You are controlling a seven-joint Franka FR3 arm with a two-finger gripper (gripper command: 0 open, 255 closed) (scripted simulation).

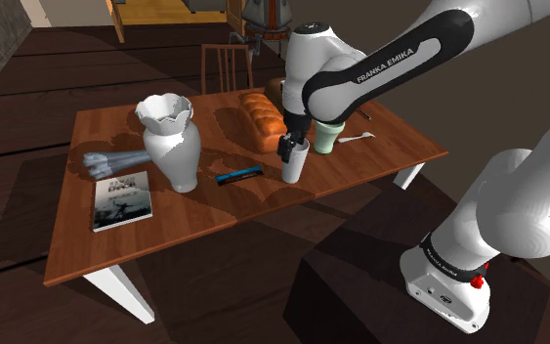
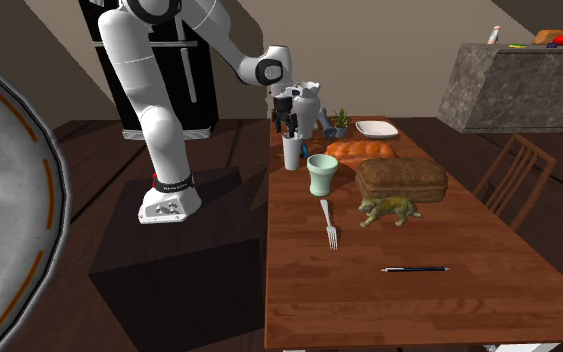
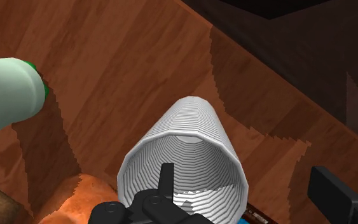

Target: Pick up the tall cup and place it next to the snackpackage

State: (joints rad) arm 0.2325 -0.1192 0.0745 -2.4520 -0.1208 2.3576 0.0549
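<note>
The tall cup, white and ribbed, stands upright close to the tabletop's long edge nearest the stand, roughly midway along it. The hand is held spread over the rim. In the wrist view one finger is seen inside the mouth while the other stands outside, apart from the wall, so nothing is gripped. A pinch on the rim appears to be intended. For this to be done well, the wall should be brought midway between the fingers before they are closed. The closing should be kept gentle, since a tall cup is easily tipped by a one-sided push. Whether the inner finger touches the wall cannot be told for sure.

The snack package lies flat near the cup, on the side toward the vase. Bare wood is left between the two, so only a short carry is called for. The green cup and the bread loaf stand near on the inward side and are best cleared by a straight lift first. The drop at the near edge must be minded when the cup is set down.
</note>
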